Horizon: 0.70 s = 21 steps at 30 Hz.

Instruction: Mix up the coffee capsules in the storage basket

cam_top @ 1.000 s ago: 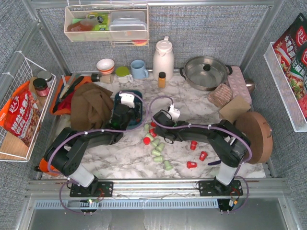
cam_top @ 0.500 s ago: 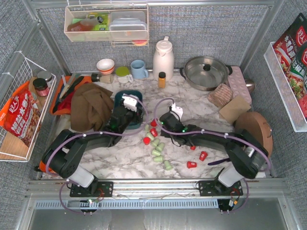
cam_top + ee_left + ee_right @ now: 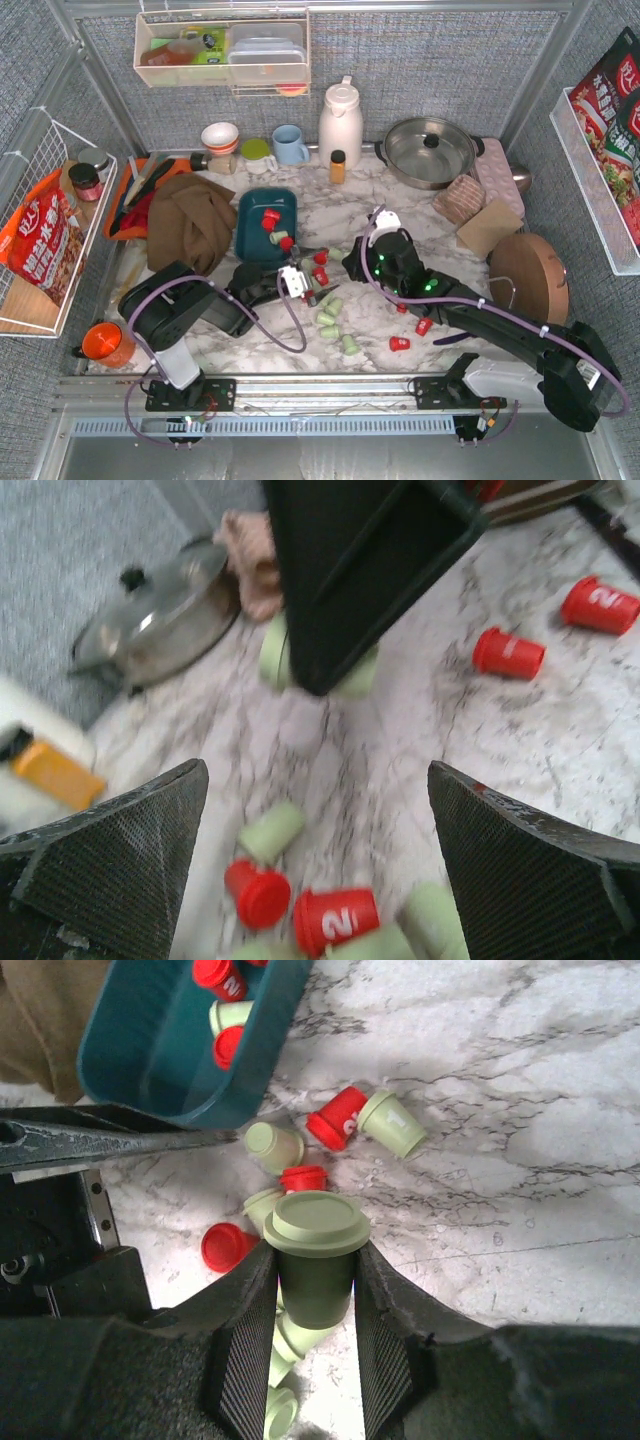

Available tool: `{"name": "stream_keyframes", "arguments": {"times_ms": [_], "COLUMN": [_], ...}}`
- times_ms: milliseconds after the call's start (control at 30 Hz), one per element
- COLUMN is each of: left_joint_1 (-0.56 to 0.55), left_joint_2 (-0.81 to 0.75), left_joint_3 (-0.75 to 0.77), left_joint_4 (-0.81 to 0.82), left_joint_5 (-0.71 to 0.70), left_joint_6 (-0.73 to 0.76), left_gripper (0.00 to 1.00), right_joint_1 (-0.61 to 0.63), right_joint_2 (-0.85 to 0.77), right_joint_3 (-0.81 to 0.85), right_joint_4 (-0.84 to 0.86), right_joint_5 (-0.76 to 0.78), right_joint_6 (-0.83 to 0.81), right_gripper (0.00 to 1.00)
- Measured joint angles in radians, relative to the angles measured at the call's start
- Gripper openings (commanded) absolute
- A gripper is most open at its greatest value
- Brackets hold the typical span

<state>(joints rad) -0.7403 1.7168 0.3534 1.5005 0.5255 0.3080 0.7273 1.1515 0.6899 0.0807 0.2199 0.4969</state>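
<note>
The teal storage basket (image 3: 258,232) sits left of centre with red coffee capsules (image 3: 269,216) in it. In the right wrist view the basket (image 3: 255,1072) holds red and green pods. Several red and mint green capsules (image 3: 328,320) lie loose on the marble in front of it. My left gripper (image 3: 306,278) is open and well above the pile. Its fingers (image 3: 130,850) stand wide above red capsules (image 3: 335,917) and a green one (image 3: 272,830). My right gripper (image 3: 358,263) is shut on a green capsule (image 3: 314,1250) and holds it upright above the pile.
A brown cloth (image 3: 190,225) and an orange tray (image 3: 135,195) lie left of the basket. An amber bottle (image 3: 338,165), white thermos (image 3: 340,120) and steel pot (image 3: 430,150) stand behind. Three red capsules (image 3: 399,343) lie to the right. A round wooden board (image 3: 530,272) sits at the right edge.
My left gripper has left the basket and moved over the table in front of it, uncovering red capsules inside. My right gripper has shifted a little to the right.
</note>
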Motion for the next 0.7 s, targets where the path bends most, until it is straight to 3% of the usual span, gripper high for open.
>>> {"name": "stream_keyframes", "arguments": {"times_ms": [300, 467, 600, 700], "left_joint_1": [-0.08, -0.093, -0.096, -0.099], "left_joint_2": [0.052, 0.048, 0.035, 0.029], "left_joint_3": [0.075, 0.069, 0.055, 0.051], "left_joint_4": [0.098, 0.098, 0.098, 0.098], "left_joint_5": [0.028, 0.026, 0.011, -0.002], "left_joint_6": [0.086, 0.114, 0.138, 0.152], "left_gripper": [0.98, 0.67, 0.55, 0.51], "right_joint_1": [-0.001, -0.001, -0.001, -0.001], "right_joint_2": [-0.003, 0.007, 0.007, 0.006], "right_joint_3": [-0.035, -0.035, -0.035, -0.027], "right_joint_4": [0.078, 0.111, 0.111, 0.109], "right_joint_5": [-0.181, -0.237, -0.251, -0.253], "right_joint_6": [-0.018, -0.002, 0.002, 0.0], "right_gripper": [0.3, 0.3, 0.32, 0.43]}}
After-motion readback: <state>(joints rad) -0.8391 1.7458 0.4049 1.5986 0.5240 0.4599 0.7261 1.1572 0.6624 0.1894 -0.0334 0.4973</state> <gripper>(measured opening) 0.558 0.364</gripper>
